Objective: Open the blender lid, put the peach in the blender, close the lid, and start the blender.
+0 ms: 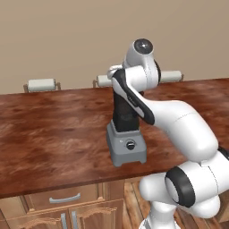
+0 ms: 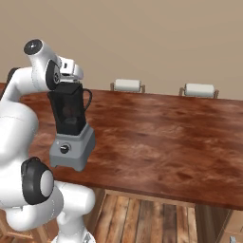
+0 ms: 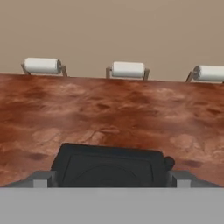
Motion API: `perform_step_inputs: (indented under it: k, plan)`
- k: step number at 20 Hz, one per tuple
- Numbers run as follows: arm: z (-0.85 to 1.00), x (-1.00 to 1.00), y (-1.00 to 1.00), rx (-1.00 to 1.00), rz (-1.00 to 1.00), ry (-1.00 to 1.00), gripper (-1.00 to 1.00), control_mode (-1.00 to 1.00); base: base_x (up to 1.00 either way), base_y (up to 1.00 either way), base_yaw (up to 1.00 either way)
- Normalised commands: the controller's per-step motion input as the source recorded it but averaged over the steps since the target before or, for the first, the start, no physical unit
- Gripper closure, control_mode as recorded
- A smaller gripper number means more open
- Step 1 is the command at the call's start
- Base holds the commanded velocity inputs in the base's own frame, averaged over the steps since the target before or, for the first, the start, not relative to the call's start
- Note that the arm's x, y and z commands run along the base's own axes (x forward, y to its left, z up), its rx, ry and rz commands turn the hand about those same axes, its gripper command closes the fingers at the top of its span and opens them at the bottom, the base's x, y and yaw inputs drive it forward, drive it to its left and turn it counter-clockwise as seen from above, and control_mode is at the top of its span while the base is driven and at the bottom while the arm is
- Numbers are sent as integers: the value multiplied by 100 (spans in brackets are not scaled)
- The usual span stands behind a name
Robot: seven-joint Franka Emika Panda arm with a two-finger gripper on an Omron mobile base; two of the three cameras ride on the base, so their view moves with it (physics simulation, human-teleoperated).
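Your two-finger gripper point(image 2: 72, 81), spread unclear, sits at the top of the grey-based, dark-jarred blender point(image 2: 71, 135) near the wooden counter's point(image 2: 156, 137) front edge; a sideways nudge could tip it.

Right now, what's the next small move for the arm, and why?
Probably ease the jaws down a touch onto the flat black square lid. The jaws hang right at the top of the tall dark translucent jar on the grey boxy blender base, and the lid lies flat just under the hand camera. Whether the jaws are open, I cannot tell.
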Motion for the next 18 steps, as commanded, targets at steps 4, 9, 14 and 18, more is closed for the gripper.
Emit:
perform_step_inputs:
  k: [4, 9, 14, 18]
  plan:
    - [-13, -25, 11, 0, 0, 9, -100, -100, 0, 0, 0]
    - [-40, -13, 18, 0, 0, 5, -100, -100, 0, 0, 0]
    - [-31, 1, 6, 0, 0, 0, -100, -100, 0, 0, 0]
    - [-13, 16, 0, 0, 0, 0, -100, -100, 0, 0, 0]
